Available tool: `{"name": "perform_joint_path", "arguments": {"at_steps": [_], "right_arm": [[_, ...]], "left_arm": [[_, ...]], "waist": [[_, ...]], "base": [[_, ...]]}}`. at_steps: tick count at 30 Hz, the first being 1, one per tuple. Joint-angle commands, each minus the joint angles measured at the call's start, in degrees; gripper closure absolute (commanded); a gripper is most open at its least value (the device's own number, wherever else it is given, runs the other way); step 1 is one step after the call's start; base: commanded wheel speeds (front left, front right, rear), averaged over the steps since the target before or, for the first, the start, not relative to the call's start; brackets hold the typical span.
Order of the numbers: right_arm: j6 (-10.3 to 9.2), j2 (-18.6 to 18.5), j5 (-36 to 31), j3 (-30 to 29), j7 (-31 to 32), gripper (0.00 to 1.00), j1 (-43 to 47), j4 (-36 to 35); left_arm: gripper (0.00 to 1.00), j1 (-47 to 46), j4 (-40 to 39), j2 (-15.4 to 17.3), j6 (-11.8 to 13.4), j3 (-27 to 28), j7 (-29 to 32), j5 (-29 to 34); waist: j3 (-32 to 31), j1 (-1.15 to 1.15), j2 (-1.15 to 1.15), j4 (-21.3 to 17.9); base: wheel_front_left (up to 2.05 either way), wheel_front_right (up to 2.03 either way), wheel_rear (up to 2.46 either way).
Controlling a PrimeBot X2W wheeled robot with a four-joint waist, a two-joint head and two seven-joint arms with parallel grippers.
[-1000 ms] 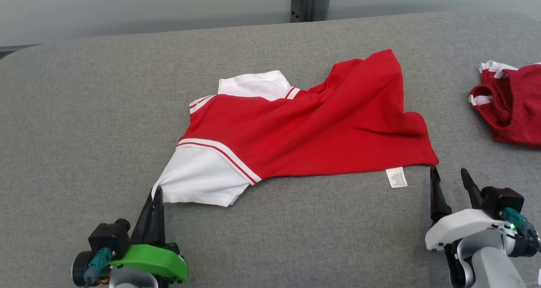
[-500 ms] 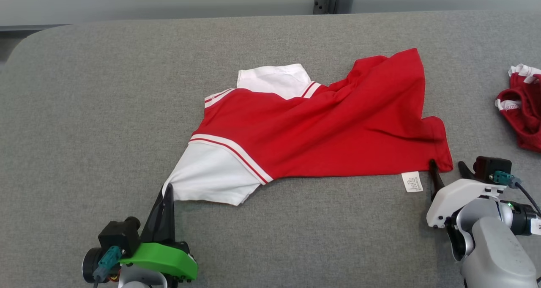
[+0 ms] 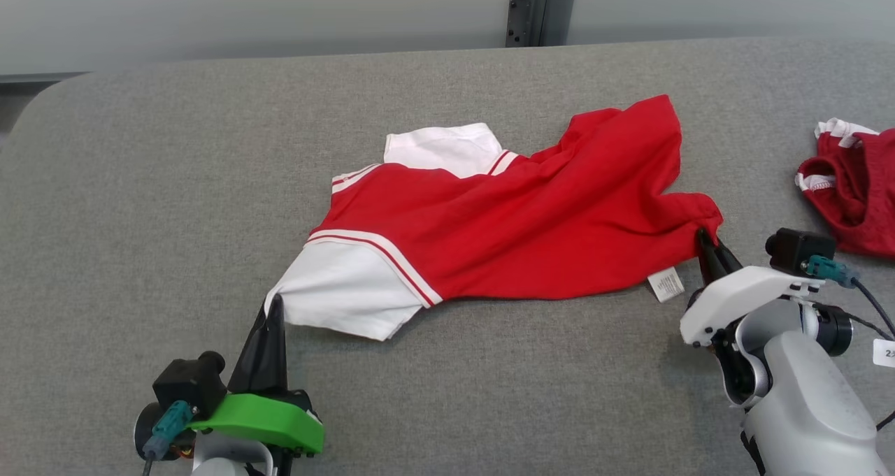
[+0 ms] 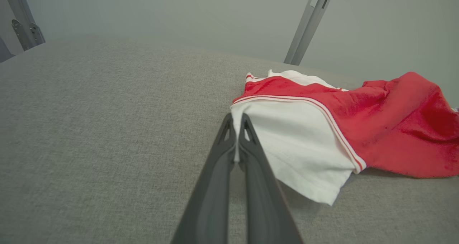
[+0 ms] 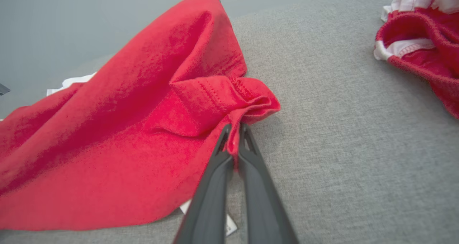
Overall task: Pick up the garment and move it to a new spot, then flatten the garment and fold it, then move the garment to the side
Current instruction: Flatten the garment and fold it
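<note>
I see my left gripper point(image 3: 274, 307) pinching the shirt point(image 3: 531, 217) by its white sleeve point(image 3: 339, 298) at 7 o'clock; my right gripper point(image 3: 705, 242) pinches the red hem point(image 3: 703, 214) at 3 o'clock.

Head cam: high, looking forward-down over left gripper point(image 3: 274, 305) and right gripper point(image 3: 705, 242). Wrist cams: low, close, along own fingers. All share the garment point(image 3: 531, 217) ahead of each gripper.
</note>
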Motion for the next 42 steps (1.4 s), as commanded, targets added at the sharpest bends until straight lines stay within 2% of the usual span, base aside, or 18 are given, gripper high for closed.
{"name": "perform_joint_path", "arguments": {"at_steps": [1, 8, 15, 20, 29, 32, 35, 39, 42], "right_arm": [[-0.01, -0.9, 2.2, 0.9, 0.2, 1.0, 0.8, -2.4], [0.0, -4.4, 10.4, 3.8, 1.4, 1.0, 5.0, -17.7], [0.0, -5.7, 16.8, 1.3, 5.6, 1.0, 10.1, -35.5], [0.0, -4.9, 20.7, -2.7, 9.1, 1.0, 13.0, -49.4], [0.0, -2.2, 24.2, -11.3, 16.6, 1.0, 14.5, -69.1], [0.0, -1.4, 23.6, -12.9, 19.3, 1.0, 13.5, -72.4], [0.0, -0.7, 23.3, -13.4, 21.5, 1.0, 12.2, -72.8], [0.0, 0.3, 24.1, -12.3, 24.1, 1.0, 8.6, -69.9], [0.0, 0.5, 23.2, -10.6, 24.9, 1.0, 2.4, -64.4]], "left_arm": [[1.0, -0.7, -0.5, 0.0, -0.5, 0.4, 0.1, -1.0], [1.0, -1.9, -7.1, -0.4, -2.5, 1.9, 2.3, -9.8], [1.0, -2.6, -20.9, 0.0, -3.0, 3.6, 6.6, -17.3], [1.0, -3.7, -33.9, 0.9, -1.8, 5.1, 11.1, -21.1], [1.0, -12.2, -53.8, 6.2, 1.7, 6.8, 21.3, -21.4], [1.0, -16.3, -56.8, 7.7, 2.8, 6.4, 25.0, -21.1], [1.0, -19.8, -56.6, 8.8, 3.4, 5.9, 27.6, -20.9], [1.0, -23.9, -53.0, 9.4, 4.0, 5.2, 30.1, -21.7], [1.0, -28.1, -47.3, 9.4, 3.9, 5.4, 31.2, -22.8]], "waist": [[-1.7, 0.0, 0.0, -1.2], [-5.6, 0.0, 0.0, -3.0], [-9.7, 0.0, 0.0, -4.9], [-11.2, 0.0, 0.0, -5.8], [-11.0, 0.0, 0.0, -6.5], [-10.0, 0.0, 0.0, -6.5], [-8.7, 0.0, 0.0, -6.4], [-4.3, 0.0, 0.0, -6.2], [0.1, 0.0, 0.0, -6.2]], "base": [[0.0, 0.0, 0.0], [0.0, 0.0, 0.0], [0.0, 0.0, 0.0], [0.0, 0.0, 0.0], [0.0, 0.0, 0.0], [0.0, 0.0, 0.0], [0.0, 0.0, 0.0], [0.0, 0.0, 0.0], [0.0, 0.0, 0.0]]}}
